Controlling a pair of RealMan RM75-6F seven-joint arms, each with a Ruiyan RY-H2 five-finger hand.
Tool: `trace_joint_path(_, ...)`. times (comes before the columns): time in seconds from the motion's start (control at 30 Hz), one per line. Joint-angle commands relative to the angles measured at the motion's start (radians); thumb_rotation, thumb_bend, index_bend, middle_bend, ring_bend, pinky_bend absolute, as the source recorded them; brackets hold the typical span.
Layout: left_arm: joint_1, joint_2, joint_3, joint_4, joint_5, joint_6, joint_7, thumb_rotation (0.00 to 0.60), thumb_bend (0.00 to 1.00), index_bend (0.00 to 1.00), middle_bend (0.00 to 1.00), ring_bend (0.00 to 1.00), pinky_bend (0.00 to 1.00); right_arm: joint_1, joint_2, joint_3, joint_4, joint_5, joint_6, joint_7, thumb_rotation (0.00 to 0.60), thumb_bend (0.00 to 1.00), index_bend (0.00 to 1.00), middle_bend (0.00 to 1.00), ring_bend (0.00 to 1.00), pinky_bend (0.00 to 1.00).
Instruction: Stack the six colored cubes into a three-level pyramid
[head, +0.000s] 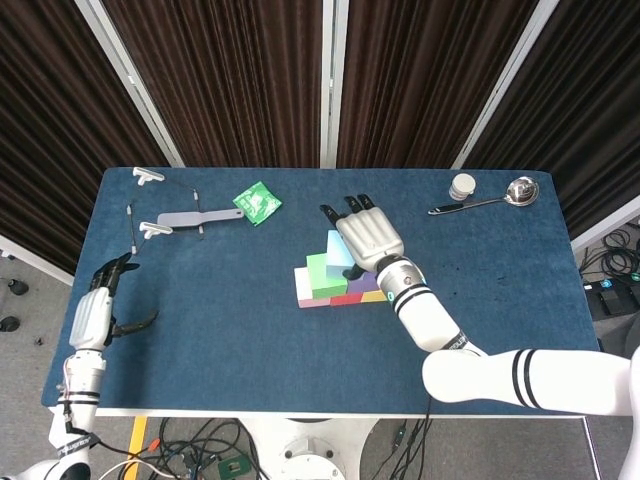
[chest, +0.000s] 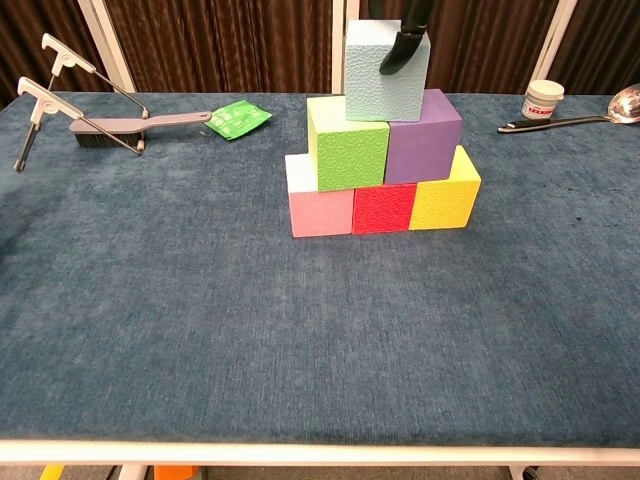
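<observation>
We see even, bright overhead light with soft, short shadows beside the cube stack (chest: 382, 150), both views sharp, no glare on the blue table (chest: 200, 320), and dark curtains (head: 230, 80) swallowing detail behind.

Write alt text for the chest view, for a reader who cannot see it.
Six cubes form a three-level pyramid on a blue table: pink, red, yellow below; green, purple above; light blue on top, with a dark fingertip of the right hand in front of it.

Brush (chest: 140, 124) w/ wire stand far left, green packet (chest: 238, 117) beside; far right, small jar (chest: 541, 99) nr ladle (chest: 572, 116).
</observation>
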Motion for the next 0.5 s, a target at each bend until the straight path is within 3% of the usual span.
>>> trace_joint_path(0.03, 0.003, -0.001, -0.002, 0.001, 0.003, 0.0, 0.0, 0.6, 0.19, 0.07, 0.18, 0.01, 0.0, -0.004, -0.005, 0.001, 0.0, -0.01, 0.009, 0.0, 0.6, 0.09, 0.0, 0.37, 0.0, 0.0)
trace_joint_path(0.27, 0.007, -0.001, -0.008, -0.006, 0.01, -0.008, 0.001, 0.6, 0.18, 0.07, 0.18, 0.01, 0.0, -0.026, 0.017, 0.017, -0.02, -0.046, 0.026, 0.02, 0.6, 0.1, 0.0, 0.39, 0.0, 0.0)
trace_joint_path(0.5, 0.008, -0.007, -0.015, -0.002, 0.003, -0.02, 0.005, 0.6, 0.18, 0.07, 0.18, 0.01, 0.0, -0.081, 0.06, 0.03, -0.052, -0.151, 0.015, 0.077, 0.6, 0.1, 0.0, 0.41, 0.0, 0.0)
